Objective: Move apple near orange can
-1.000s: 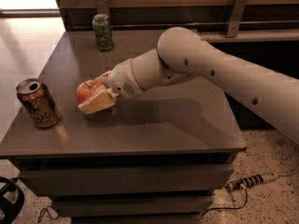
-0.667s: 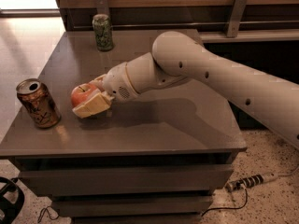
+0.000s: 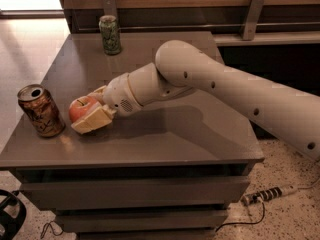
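Note:
The apple (image 3: 81, 107) is red-orange and sits low over the grey table (image 3: 165, 139), at its left front. My gripper (image 3: 92, 112) is shut on the apple, with one cream finger (image 3: 92, 120) in front of it and the other behind. The orange can (image 3: 41, 110) stands upright at the table's left edge, a short gap to the left of the apple. My white arm reaches in from the right.
A green patterned can (image 3: 110, 34) stands at the table's back left. A wooden wall with metal brackets runs behind the table. A power strip (image 3: 267, 194) and cable lie on the floor at the right. A dark wheel (image 3: 10, 219) shows at bottom left.
My gripper has carried the apple to the left and slightly down, closer to the orange can. The cans have not moved.

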